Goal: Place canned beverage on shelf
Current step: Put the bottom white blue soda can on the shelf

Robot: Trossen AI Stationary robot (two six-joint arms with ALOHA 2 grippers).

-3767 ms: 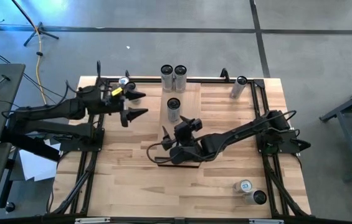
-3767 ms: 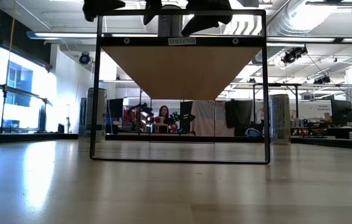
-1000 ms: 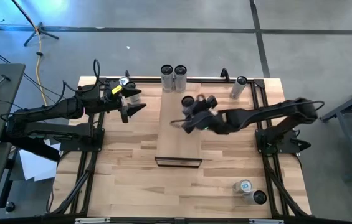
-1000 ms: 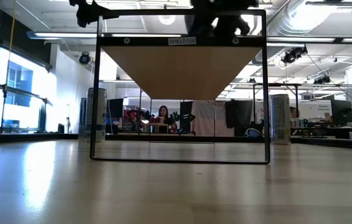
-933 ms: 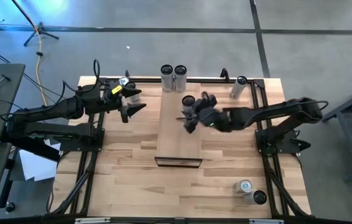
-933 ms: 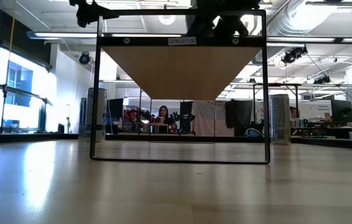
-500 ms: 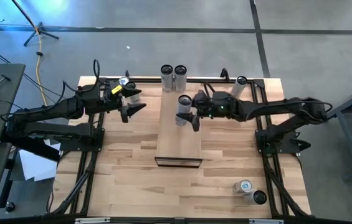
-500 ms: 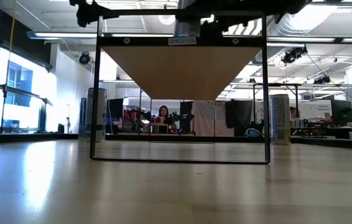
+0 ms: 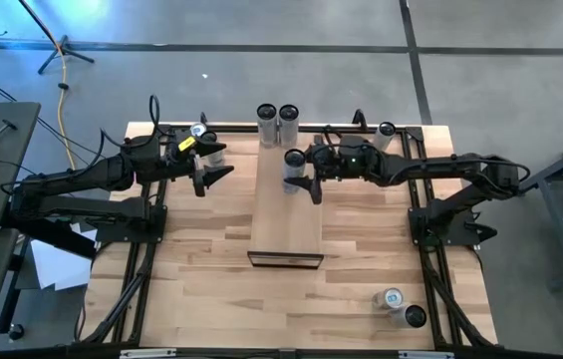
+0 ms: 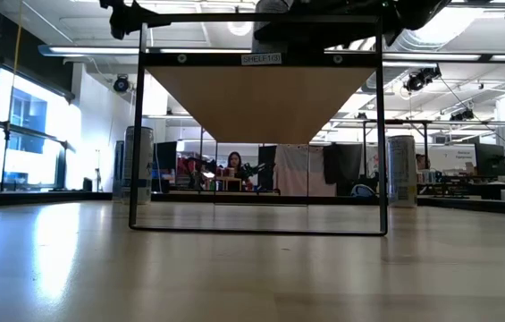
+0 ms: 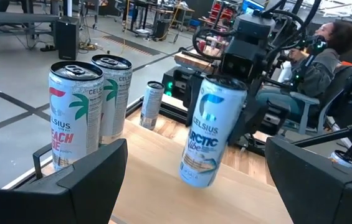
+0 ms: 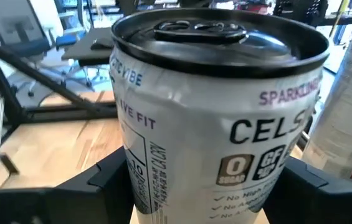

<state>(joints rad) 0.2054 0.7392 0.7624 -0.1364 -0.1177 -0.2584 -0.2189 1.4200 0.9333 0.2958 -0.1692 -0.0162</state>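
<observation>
My right end effector point(image 9: 306, 172) is clamped on the can point(image 9: 294, 169), fingers on opposite sides of the body approx mid-height; in the right wrist view the can point(image 12: 219, 106) fills the frame w/ a dark finger at each side. The left wrist view shows it hanging tilted, base clear of the shelf point(image 11: 163, 180), so it's in the air, not set down yet.

Handling, my guess: unopened tab, so prob full, fairly heavy for its size. Thin aluminium wall, stiff enough while sealed but will dent if I squeeze hard. Printed skin is smooth, likely slick, so it could rotate in a two-point grip, which may be why it leans. Best hold is mid-body across the diameter, not the rim or tapered neck.

The can sits over the far part of the shelf point(image 9: 283, 214), near the two cans point(image 9: 277, 125) standing upright and touching each other at the far end. Need to level it before release or it may tip into them.

Pose: my right arm point(image 9: 430, 172) reaches in from the right side, stretched nearly flat across the bench point(image 9: 211, 269), wrist pointing toward the left arm.

Left end effector point(image 9: 211, 170) waits w/ fingers apart, empty, beyond the shelf's left side, aimed at the can.
</observation>
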